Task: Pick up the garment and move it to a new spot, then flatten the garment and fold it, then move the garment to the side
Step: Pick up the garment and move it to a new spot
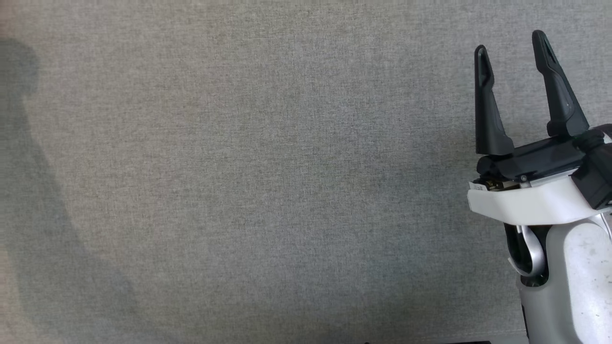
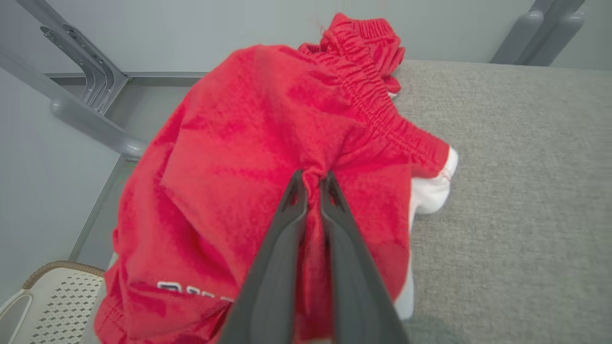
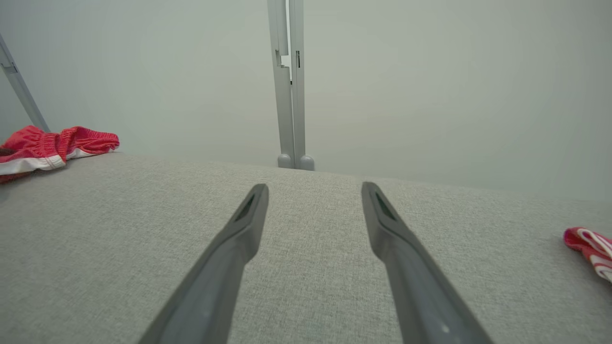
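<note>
My left gripper point(image 2: 313, 179) is pinched tight on a ridge of the shorts point(image 2: 248, 143); the red cloth bunches between the two fingers just below the elastic waistband point(image 2: 382, 119). I judge that a sound place to take hold: near the band the fabric is thicker, and it should lift in one piece without sliding out.

The shorts lie heaped at an edge of the table point(image 2: 516, 191), one side drooping past that edge toward the grey frame point(image 2: 95, 129) and the pale basket point(image 2: 52, 296) below. That is why the pick comes first: there is no room here to spread them flat.

My right gripper point(image 1: 509, 40) hangs with its fingers spread and nothing between them, over the bare middle of the table. I read it as waiting there for the flattening. In its wrist view the shorts show at the table's far left edge, and a second scrap of red and white cloth point(image 3: 590, 248) lies near the right edge; what that is, I cannot tell.

The lift is not yet made.
</note>
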Tool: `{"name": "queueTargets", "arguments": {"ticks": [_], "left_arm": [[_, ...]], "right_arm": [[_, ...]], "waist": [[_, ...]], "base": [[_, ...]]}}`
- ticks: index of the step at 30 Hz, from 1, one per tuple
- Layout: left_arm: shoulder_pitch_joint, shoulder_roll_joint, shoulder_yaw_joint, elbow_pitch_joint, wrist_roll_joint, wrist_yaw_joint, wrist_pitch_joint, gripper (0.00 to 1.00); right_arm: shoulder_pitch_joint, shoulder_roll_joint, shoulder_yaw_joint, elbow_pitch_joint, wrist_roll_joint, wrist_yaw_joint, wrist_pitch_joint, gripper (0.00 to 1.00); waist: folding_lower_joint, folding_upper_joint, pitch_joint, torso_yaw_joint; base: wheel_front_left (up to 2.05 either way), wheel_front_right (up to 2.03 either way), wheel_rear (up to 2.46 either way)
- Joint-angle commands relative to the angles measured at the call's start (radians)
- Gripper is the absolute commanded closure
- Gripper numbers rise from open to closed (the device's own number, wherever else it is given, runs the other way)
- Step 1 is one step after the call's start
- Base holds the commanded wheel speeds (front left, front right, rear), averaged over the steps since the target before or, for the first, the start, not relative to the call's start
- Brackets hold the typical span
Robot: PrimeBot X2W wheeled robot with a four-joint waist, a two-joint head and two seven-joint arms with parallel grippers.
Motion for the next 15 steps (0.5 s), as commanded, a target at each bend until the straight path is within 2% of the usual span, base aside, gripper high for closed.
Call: {"name": "queueTargets", "arguments": {"ticks": [1,7,15], "left_arm": [[-0.020,0.008,-0.010,-0.009,0.009,-0.005,-0.011,1.00],[-0.006,0.020,-0.094,-0.073,-0.013,-0.006,-0.022,1.00],[0.047,0.076,-0.289,-0.271,-0.118,-0.006,0.016,1.00]], "right_arm": [[0.010,0.003,-0.003,0.012,0.007,0.000,-0.010,0.00],[0.029,0.007,-0.011,0.075,0.025,0.000,-0.035,0.00],[0.079,0.013,-0.034,0.157,0.054,0.000,-0.068,0.00]], "waist": [[-0.0001,0.0000,-0.049,0.004],[-0.0001,0.0000,-0.166,0.000],[-0.0001,0.0000,-0.344,-0.019]], "base": [[0.00,0.00,0.00],[0.00,0.00,0.00],[0.00,0.00,0.00]]}}
